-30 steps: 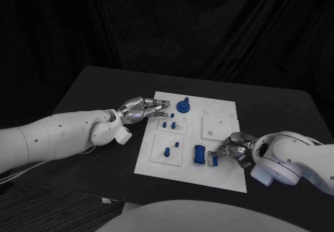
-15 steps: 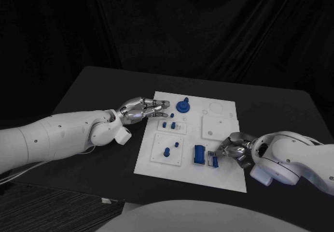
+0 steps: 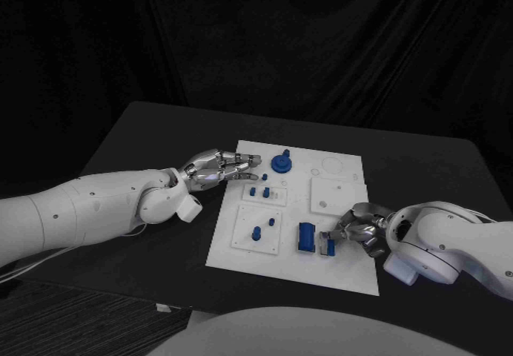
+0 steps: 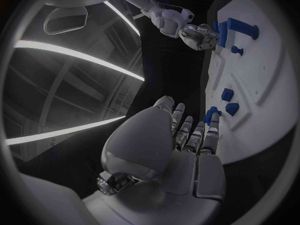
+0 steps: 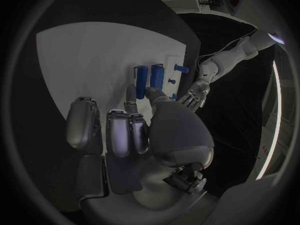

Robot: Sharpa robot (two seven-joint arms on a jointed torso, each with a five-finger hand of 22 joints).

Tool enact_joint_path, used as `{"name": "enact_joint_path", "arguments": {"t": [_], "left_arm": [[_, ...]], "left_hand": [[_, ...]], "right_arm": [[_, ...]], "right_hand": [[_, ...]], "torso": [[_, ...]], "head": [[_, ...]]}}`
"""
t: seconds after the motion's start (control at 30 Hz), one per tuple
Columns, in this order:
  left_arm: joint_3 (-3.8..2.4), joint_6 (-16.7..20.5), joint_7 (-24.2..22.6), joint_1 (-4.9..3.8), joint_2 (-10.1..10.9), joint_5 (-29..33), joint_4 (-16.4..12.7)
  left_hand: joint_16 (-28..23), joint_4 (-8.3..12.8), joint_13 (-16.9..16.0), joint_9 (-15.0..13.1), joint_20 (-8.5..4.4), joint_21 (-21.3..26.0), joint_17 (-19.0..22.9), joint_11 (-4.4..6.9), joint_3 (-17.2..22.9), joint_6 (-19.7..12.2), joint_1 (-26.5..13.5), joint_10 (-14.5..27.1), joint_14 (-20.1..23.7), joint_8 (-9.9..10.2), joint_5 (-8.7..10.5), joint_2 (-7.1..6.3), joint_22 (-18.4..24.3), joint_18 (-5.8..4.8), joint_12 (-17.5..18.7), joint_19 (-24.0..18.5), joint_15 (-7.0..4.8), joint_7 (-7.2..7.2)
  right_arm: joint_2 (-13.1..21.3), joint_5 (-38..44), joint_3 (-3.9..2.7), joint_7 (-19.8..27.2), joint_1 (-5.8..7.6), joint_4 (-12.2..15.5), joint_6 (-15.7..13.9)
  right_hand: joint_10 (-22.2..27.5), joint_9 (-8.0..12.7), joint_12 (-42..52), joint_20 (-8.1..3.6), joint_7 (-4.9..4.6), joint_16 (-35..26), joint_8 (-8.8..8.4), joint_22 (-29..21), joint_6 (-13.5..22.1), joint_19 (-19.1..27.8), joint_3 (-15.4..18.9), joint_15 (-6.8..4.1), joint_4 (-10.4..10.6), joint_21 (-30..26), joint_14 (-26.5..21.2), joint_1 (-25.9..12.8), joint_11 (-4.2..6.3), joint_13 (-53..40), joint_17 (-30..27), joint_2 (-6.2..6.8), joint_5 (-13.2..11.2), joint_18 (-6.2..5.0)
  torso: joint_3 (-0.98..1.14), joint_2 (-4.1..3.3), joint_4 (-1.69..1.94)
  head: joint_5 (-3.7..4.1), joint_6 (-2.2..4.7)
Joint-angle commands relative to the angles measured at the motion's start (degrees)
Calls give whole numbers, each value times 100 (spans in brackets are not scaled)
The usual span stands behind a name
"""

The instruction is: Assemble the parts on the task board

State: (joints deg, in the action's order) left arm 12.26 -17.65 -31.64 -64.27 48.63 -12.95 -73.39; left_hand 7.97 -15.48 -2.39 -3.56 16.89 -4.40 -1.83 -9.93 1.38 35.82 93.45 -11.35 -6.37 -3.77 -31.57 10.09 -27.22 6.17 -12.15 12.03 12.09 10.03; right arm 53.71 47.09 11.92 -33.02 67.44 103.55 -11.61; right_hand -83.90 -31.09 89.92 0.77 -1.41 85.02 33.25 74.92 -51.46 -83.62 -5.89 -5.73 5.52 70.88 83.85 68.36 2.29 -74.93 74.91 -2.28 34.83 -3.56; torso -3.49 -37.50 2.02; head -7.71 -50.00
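Note:
The white task board lies mid-table. My left hand sits at the board's far left edge, fingers extended, with nothing held at their tips. Two short blue pegs stand in a small plate just on the near side of it. My right hand rests on the board's near right side and pinches a blue piece beside a long blue block. The right wrist view shows that piece at the thumb, next to another blue bar.
A round blue knob stands at the board's far edge. More blue pegs sit in a square plate near the front left. A bare square plate lies at the right. Black table surrounds the board.

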Motion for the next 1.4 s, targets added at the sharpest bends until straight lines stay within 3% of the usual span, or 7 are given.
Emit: {"name": "enact_joint_path", "arguments": {"t": [0.03, 0.33, 0.63, 0.8, 1.07, 1.4], "left_arm": [[-5, -77, -52, 9, -9, 37, -8], [-5, -102, -32, 18, -23, 37, 0], [-5, -118, -22, 28, -20, 37, 3], [-5, -123, -21, 32, -14, 37, 0], [-5, -132, -21, 39, -19, 37, 6], [-5, -142, -12, 47, -21, 37, 14]], "left_hand": [[28, -5, -3, 6, -12, -4, 0, -26, 29, -28, 74, 12, 18, -11, -35, -4, -1, -99, 6, -25, 1, -6], [28, 2, -2, 6, -12, -3, 0, -25, 42, -31, 79, 16, 19, -11, -44, -8, 3, -99, 9, -27, 3, -6], [28, 2, -2, 6, -12, -3, 0, -25, 42, -31, 79, 16, 19, -11, -44, -8, 3, -99, 9, -27, 3, -6], [28, 11, -2, 7, -11, -3, 0, -29, 65, -45, 84, 20, 21, -9, -55, -10, 0, -99, 11, -25, 6, -4], [30, 13, -2, 7, -11, -2, -1, -31, 73, -45, 85, 23, 20, -9, -58, -10, 8, -99, 13, -28, 8, -3], [30, 13, -2, 7, -11, -2, -1, -31, 73, -45, 85, 23, 20, -9, -58, -10, 8, -99, 13, -28, 8, -3]], "right_arm": [[10, 28, 0, -35, -12, 14, -75], [10, 28, 0, -29, -12, 23, -75], [-18, 28, 0, -38, -12, 5, -87], [-39, 28, 0, -71, -12, -10, -55], [-69, 52, 0, -126, -12, -33, 1], [-88, 208, 0, -187, -13, -63, 30]], "right_hand": [[-610, -24, 8, -44, -2, 5, 23, 967, 28, 3, -169, -36, -139, 9, 397, 112, 41, -1507, 308, -56, 56, -52], [-610, -76, 8, -41, -10, -2, 42, 967, 74, 2, -189, -31, -143, 8, 395, 68, 35, -1507, 294, 12, -19, -52], [-610, -138, 8, -30, -24, -11, 36, 962, 126, 6, -186, -18, -57, -8, 393, -72, 21, -1507, 278, 58, -436, -55], [-610, -148, 8, -26, -29, -19, 29, 959, 130, 10, -160, -15, -24, -22, 389, -122, 16, -1507, 260, 91, -547, -57], [-610, -171, 8, -11, -47, -35, -8, 949, 126, 21, -62, 0, 130, -59, 384, -283, -1, -1507, 231, 121, -1017, -64], [-610, -178, 8, -8, -52, -43, -22, 943, 119, 28, -23, 3, 168, -80, 381, -309, -5, -1507, 216, 134, -1171, -68]], "torso": [[0, -1, 0], [0, -1, 0], [-1, 0, 0], [-1, 0, 0], [-1, 0, 1], [0, -1, 1]], "head": [[-5, 0], [2, 0], [-4, 0], [-22, 0], [-19, 0], [-20, 0]]}}
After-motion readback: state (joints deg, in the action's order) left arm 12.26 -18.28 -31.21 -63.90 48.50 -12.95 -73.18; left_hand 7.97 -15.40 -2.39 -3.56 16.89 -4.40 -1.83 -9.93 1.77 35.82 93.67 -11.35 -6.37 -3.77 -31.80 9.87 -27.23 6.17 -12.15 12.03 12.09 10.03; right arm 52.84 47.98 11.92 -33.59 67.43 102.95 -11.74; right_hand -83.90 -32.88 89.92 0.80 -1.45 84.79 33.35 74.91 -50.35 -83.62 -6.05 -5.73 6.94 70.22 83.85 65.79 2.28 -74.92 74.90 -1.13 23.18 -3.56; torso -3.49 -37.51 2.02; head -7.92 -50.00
